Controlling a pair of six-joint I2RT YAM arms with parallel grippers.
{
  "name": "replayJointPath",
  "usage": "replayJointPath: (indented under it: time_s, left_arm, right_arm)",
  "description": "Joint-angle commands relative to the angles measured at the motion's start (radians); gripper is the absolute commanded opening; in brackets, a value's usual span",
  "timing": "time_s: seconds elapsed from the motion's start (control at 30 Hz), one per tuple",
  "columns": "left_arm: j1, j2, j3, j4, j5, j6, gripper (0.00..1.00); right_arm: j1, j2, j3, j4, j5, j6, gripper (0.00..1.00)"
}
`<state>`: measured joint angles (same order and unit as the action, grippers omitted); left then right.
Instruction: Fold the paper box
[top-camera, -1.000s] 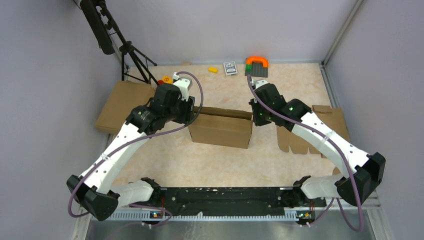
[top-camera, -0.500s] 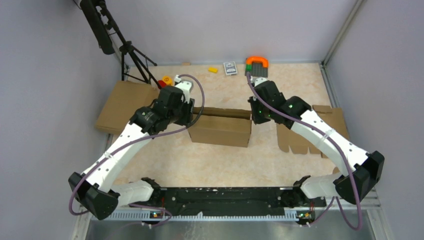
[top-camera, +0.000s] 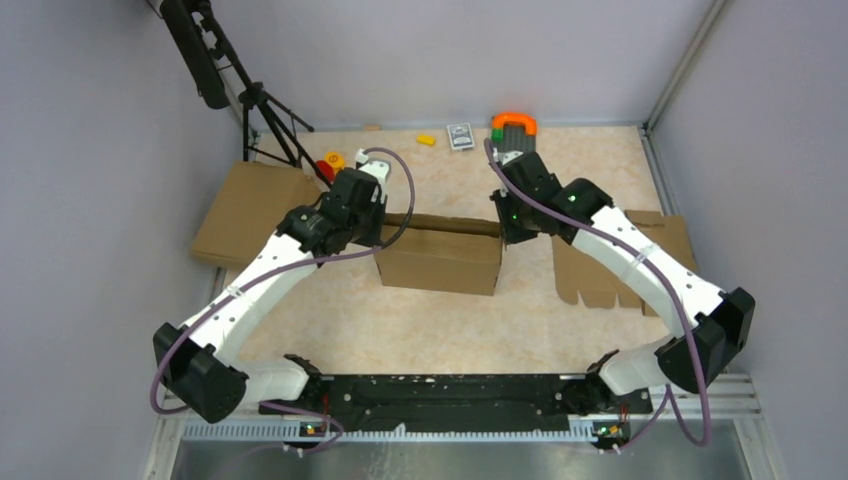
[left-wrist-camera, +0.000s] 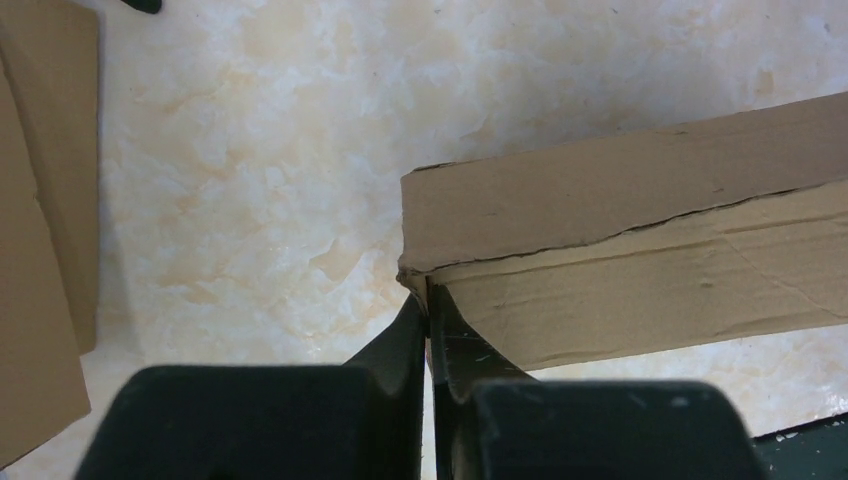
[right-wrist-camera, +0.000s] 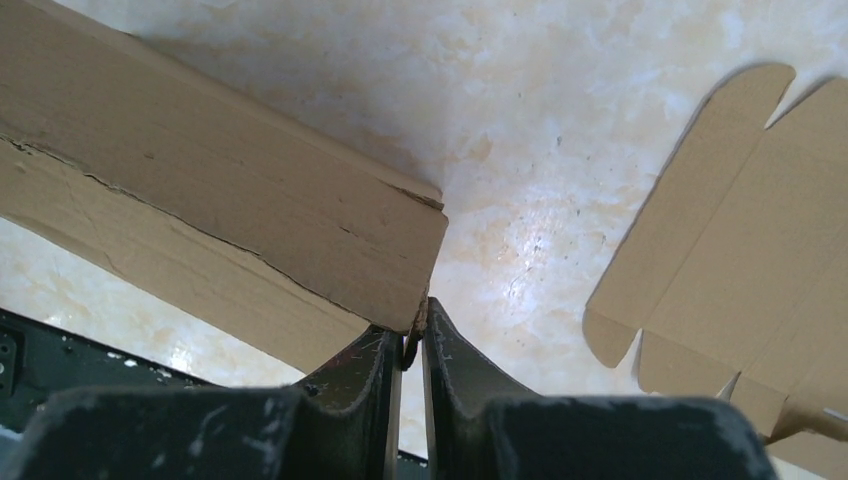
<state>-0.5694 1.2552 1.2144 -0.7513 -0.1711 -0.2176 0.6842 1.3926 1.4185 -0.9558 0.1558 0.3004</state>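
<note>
Looks far along with the box (top-camera: 440, 262): already raised into a shallow rectangular shape near the middle of the table (top-camera: 400, 330), walls up and top seemingly folded over, with probably only the ends left to tuck or press home. Held at the left corner edge by the left claw (left-wrist-camera: 428, 318), clamped fully together on it, and at the right end by the right claw (right-wrist-camera: 412, 335), closed to a hair's gap on a sliver of its wall. Cannot see inside, so no telling of contents; leaves the blank (top-camera: 580, 285) flat and apart on the right.
</note>
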Motion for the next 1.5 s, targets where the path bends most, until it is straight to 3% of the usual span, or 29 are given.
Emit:
replayJointPath:
  time_s: [0.0,0.13,0.37,0.43,0.7,0.93,1.07,1.1,1.2,1.3,1.47]
  left_arm:
    - [-0.003,0.015,0.000,0.031,0.020,-0.018,0.00]
    - [-0.003,0.005,-0.002,0.032,0.021,-0.022,0.00]
    - [-0.003,0.001,-0.002,0.026,0.024,-0.023,0.00]
    - [-0.003,0.001,-0.003,0.024,0.025,-0.023,0.00]
    - [-0.003,0.002,0.001,0.020,0.030,-0.025,0.00]
    - [-0.003,0.010,0.007,0.010,0.036,-0.029,0.00]
    - [-0.004,0.011,0.010,0.007,0.035,-0.029,0.00]
    - [-0.003,0.011,0.009,0.006,0.035,-0.029,0.00]
    - [-0.004,0.009,0.010,0.003,0.033,-0.031,0.00]
    - [-0.004,0.006,0.009,0.002,0.032,-0.031,0.00]
    - [-0.003,0.004,0.012,-0.002,0.030,-0.031,0.00]
  right_arm:
    - [-0.002,0.012,0.064,-0.034,-0.046,0.035,0.11]
    - [-0.002,0.021,0.072,-0.044,-0.045,0.045,0.13]
    - [-0.002,-0.035,-0.061,0.039,0.018,0.026,0.34]
    - [-0.002,-0.080,-0.117,0.102,0.037,0.025,0.36]
    - [-0.002,-0.229,-0.288,0.318,0.110,-0.048,0.34]
    - [-0.002,-0.238,-0.302,0.339,0.092,-0.081,0.32]
    - [-0.002,-0.223,-0.303,0.350,0.090,-0.103,0.14]
    - [-0.002,-0.220,-0.300,0.348,0.087,-0.108,0.13]
    - [-0.002,-0.222,-0.300,0.333,0.087,-0.121,0.18]
    - [-0.002,-0.232,-0.317,0.335,0.102,-0.141,0.31]
    - [-0.002,-0.239,-0.345,0.343,0.138,-0.160,0.31]
